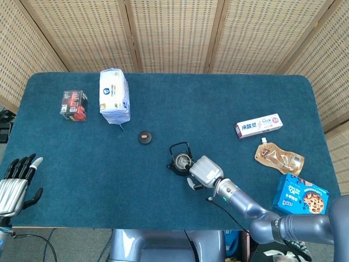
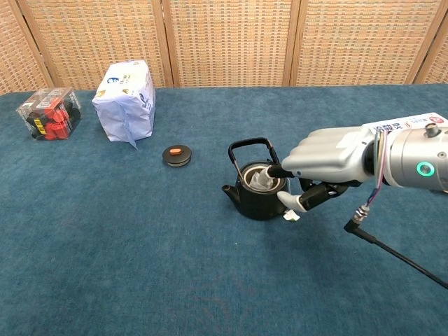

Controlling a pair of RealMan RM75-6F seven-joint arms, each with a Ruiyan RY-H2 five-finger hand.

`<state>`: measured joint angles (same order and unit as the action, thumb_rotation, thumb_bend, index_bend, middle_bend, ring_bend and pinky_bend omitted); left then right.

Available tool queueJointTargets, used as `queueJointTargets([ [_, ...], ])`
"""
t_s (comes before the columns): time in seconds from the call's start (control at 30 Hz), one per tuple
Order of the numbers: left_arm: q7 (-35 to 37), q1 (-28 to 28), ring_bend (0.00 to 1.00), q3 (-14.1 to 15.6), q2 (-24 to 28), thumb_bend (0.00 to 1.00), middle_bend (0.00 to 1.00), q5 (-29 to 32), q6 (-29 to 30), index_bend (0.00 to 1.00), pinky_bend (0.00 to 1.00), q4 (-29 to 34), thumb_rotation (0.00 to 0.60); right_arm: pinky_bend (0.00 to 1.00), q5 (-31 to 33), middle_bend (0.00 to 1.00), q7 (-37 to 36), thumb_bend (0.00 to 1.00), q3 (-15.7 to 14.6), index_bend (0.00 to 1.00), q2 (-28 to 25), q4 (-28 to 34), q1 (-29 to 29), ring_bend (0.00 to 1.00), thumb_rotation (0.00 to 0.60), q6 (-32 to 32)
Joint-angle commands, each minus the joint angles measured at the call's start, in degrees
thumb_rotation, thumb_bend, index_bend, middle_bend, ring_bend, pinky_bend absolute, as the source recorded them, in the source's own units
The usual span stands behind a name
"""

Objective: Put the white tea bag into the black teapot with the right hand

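Blue table (image 2: 105,266): right hand (image 2: 325,157) pushes tea bag (image 2: 262,179) down inside teapot (image 2: 260,192); insertion step. Next: withdraw. Left hand (image 1: 15,183) idle, fingers apart.

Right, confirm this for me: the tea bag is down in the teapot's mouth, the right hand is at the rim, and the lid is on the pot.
One thing is wrong: the lid is not on the teapot. The chest view shows it lying on the table, apart from the pot on its left. The rest holds: the tea bag sits in the open mouth, and the right hand is at the rim.
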<state>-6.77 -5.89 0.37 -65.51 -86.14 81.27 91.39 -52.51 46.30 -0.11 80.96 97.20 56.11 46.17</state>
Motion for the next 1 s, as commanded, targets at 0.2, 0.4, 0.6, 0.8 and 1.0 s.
queueJointTargets([
  [0.2, 0.5, 0.1, 0.00, 0.1, -0.1, 0.41, 0.00, 0.0, 0.0, 0.00, 0.00, -0.4, 0.600, 1.00, 2.3, 0.89, 1.8, 0.76, -0.8, 0.12, 1.2, -0.6, 1.4, 0.92, 0.002, 0.8],
  [0.4, 0.9, 0.2, 0.00, 0.1, -0.1, 0.41, 0.00, 0.0, 0.2, 0.00, 0.00, -0.6, 0.600, 1.00, 1.9, 0.89, 1.6, 0.76, -0.7, 0.12, -0.3, 1.6, 1.3, 0.92, 0.005, 3.1],
  [0.6, 0.9, 0.2, 0.00, 0.1, -0.1, 0.41, 0.00, -0.2, 0.4, 0.00, 0.00, -0.4, 0.600, 1.00, -0.3, 0.89, 0.8, 0.76, -0.7, 0.12, -3.2, 5.6, 0.5, 0.92, 0.009, 5.8],
  [0.8, 0.8, 0.5, 0.00, 0.2, 0.2, 0.41, 0.00, -0.3, 0.8, 0.00, 0.00, 0.0, 0.600, 1.00, -5.3, 0.87, -3.1, 0.76, -0.3, 0.12, -6.0, 9.2, -2.5, 0.92, 0.048, 10.6],
  [1.0, 0.8, 0.8, 0.00, 0.2, 0.4, 0.41, 0.00, -0.1, 1.0, 0.00, 0.00, 0.3, 0.600, 1.00, -13.1, 0.78, -9.5, 0.76, 0.0, 0.12, -7.4, 9.4, -7.6, 0.86, 0.115, 17.5],
])
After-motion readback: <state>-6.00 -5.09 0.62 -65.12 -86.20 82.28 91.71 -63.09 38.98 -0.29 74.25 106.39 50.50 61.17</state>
